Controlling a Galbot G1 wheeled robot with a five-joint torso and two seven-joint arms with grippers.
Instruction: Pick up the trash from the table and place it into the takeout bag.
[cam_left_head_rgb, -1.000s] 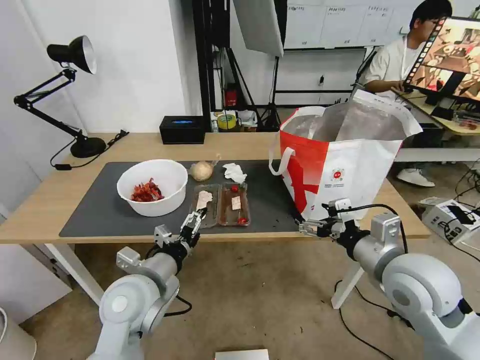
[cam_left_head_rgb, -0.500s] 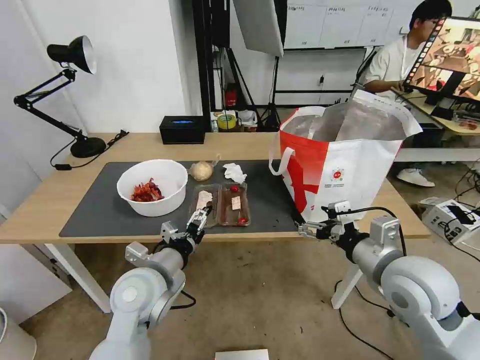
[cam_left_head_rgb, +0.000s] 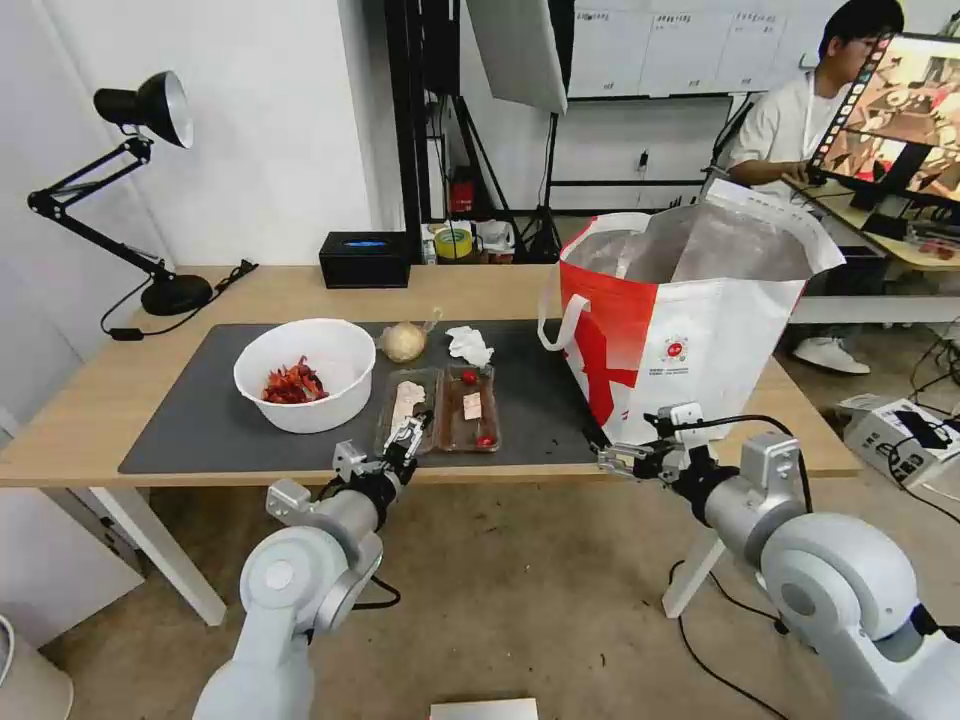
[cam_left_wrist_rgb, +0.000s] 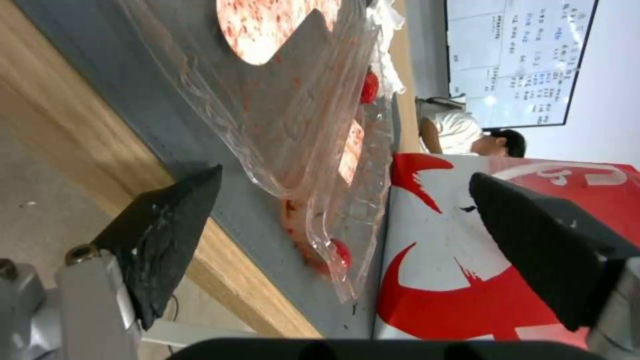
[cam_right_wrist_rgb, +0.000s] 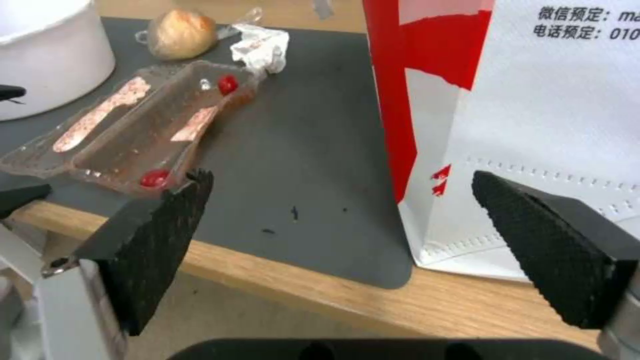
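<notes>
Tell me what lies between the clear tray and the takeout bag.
Bare dark mat, a few crumbs, separates the clear tray from the takeout bag; right wrist view shows it.

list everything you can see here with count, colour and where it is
table: 1, light wood, across the front
mat: 1, dark grey, on table
bowl: 1, white with red scraps, mat's left part
plastic tray: 1, clear, hinged, right of bowl at mat's near edge
tissue: 1, white, behind tray
wrapped lump: 1, beige, left of tissue
takeout bag: 1, red and white, table's right end
box: 1, black, table's back edge
lamp: 1, black, back left
left gripper: open, at tray's near edge
right gripper: open, before bag's near corner
</notes>
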